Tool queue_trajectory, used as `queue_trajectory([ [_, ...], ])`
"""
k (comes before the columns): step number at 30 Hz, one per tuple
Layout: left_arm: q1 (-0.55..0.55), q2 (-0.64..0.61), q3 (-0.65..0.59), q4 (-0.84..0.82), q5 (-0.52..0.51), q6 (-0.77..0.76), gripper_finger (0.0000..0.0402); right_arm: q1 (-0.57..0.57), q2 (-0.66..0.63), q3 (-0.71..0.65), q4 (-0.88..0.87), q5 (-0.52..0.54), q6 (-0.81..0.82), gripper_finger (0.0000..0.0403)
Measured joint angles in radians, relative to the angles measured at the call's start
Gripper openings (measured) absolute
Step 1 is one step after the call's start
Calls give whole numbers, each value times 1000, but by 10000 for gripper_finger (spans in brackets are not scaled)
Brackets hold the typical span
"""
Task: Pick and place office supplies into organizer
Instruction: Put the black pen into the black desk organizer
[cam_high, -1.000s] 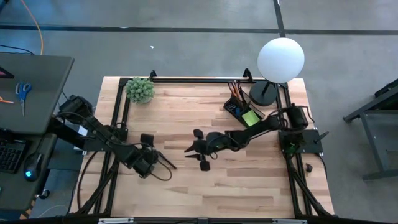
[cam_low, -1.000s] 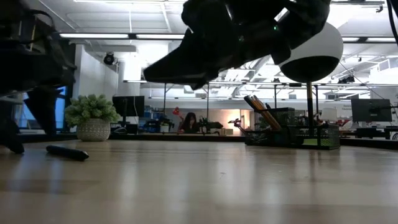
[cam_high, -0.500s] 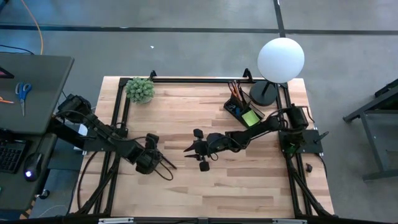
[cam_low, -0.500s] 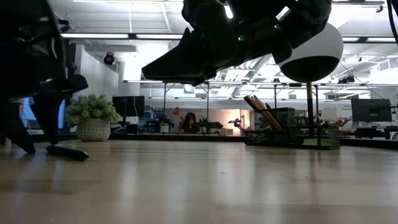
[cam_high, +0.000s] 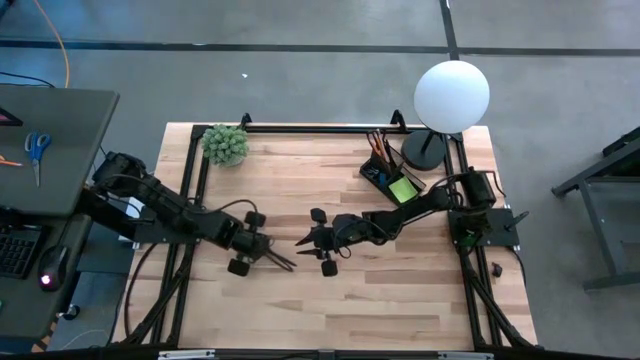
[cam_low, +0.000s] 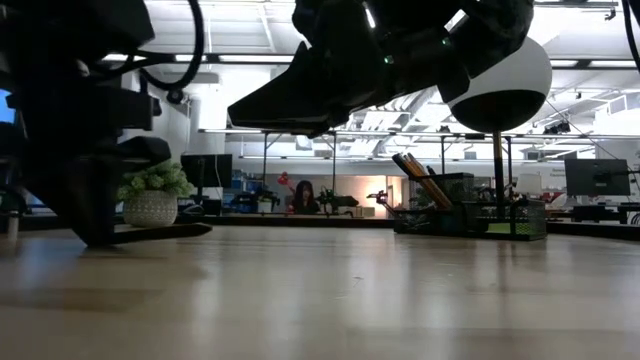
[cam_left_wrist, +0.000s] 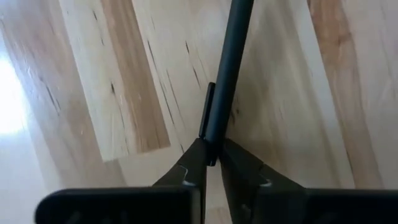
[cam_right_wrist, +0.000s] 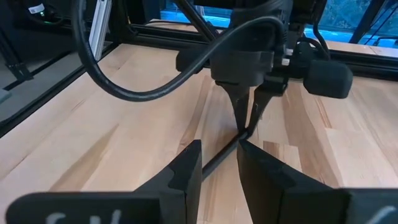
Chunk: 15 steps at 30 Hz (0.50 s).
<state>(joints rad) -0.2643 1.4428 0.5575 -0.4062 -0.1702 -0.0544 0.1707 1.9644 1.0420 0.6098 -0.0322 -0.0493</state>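
- While the black pen (cam_left_wrist: 225, 74) is tilted with its free end just off the wooden table (cam_high: 300, 310), it is being pinched at one end by the fingers (cam_left_wrist: 193, 163) of the left gripper (cam_high: 270, 256), which are drawn nearly together around its barrel.
- As seen from above, the pen (cam_high: 283, 261) is being shown a little toward eight o'clock of the table's middle, with its free end pointing toward four o'clock.
- The right gripper (cam_high: 304, 240) is being held above the table's middle, just beside the left gripper's tip, at about two o'clock of the pen.
- Its fingers (cam_right_wrist: 186, 171) are being kept partly apart, and nothing is being held between them; the pen (cam_right_wrist: 219, 158) is being seen through the gap, farther off.
- The organizer (cam_high: 392, 178) is being shown near the table's two o'clock corner, well apart from both grippers, with pencils (cam_high: 378, 143) standing in it and a lime-green sticky-note pad (cam_high: 402, 189) in its near compartment.
- A white globe lamp (cam_high: 451, 95) is being shown just beside the organizer, at its one o'clock.
- A small potted plant (cam_high: 225, 144) is being shown near the table's ten o'clock corner.
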Motion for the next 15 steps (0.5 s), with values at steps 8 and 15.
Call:
queue_trajectory([
  [8,-3,8,35,-4,-43,-48,36,2,0,0,-6,-31,44,94],
  [15,-3,7,132,-8,-59,-104,5,12,62,39,-4,-24,16,109],
])
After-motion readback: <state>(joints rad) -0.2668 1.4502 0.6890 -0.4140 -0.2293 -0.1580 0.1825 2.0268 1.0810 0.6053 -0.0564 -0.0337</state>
